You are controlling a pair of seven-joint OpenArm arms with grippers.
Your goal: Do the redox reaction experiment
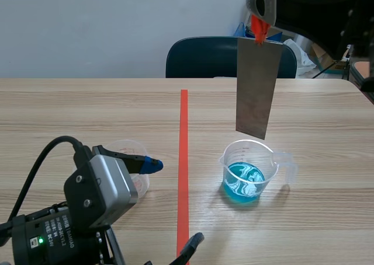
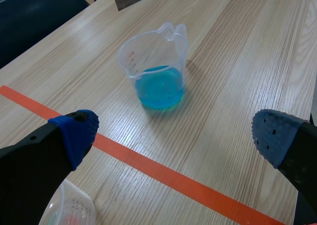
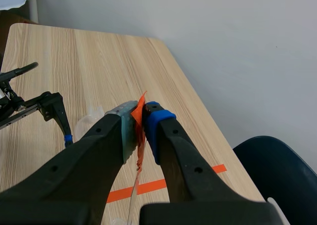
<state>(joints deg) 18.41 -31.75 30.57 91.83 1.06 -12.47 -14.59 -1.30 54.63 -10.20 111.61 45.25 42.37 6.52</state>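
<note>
A metal strip (image 1: 257,87) was gripped by the right end effector (image 3: 141,121), hung above a beaker (image 1: 248,168) of blue liquid on the counter (image 1: 87,113). The left end effector (image 2: 176,135) was held open.

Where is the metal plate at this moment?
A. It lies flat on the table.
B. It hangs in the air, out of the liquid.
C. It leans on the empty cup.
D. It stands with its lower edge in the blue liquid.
B: the right pincer holds the metal plate from its top, and its lower edge ends higher than the beaker, out of the blue liquid.
</note>
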